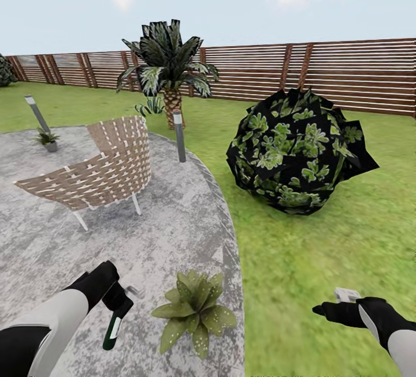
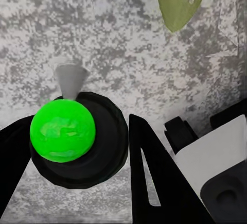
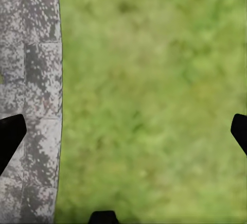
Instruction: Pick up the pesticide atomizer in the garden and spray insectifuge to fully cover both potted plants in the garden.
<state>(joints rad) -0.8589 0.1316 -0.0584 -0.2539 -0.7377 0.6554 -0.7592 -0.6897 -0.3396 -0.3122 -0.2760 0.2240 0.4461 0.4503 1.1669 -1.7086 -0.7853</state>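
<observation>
Head view: the left hand [image 1: 118,299] reaches over the round grey paved patio [image 1: 173,232] and is closed around the pesticide atomizer [image 1: 114,325], a slim bottle with a dark green body and white label that hangs tilted just beside a potted plant [image 1: 193,310] with broad, pointed light-green leaves at the patio's near edge. A second potted plant [image 1: 47,139] in a small grey pot stands far back on the patio, near a tilted bollard lamp [image 1: 36,113]. Between them stands a woven lounge chair [image 1: 98,169], with an upright bollard lamp [image 1: 179,136] at the patio rim. A palm [image 1: 167,71] and a round dark bush [image 1: 297,152] grow on the lawn [image 1: 323,250] before a brown slatted fence [image 1: 323,74]. The right hand [image 1: 335,308] hangs over the grass, well apart from the plants. Left wrist view: dark fingers [image 2: 154,183] flank the atomizer's round dark head [image 2: 82,141], which carries a bright green dot and a pale nozzle cone; a leaf tip [image 2: 180,0] lies over the paving beyond. Right wrist view: the fingertips [image 3: 10,136] stand wide apart with nothing between them, above blurred grass [image 3: 154,100] beside the patio edge [image 3: 36,80].
</observation>
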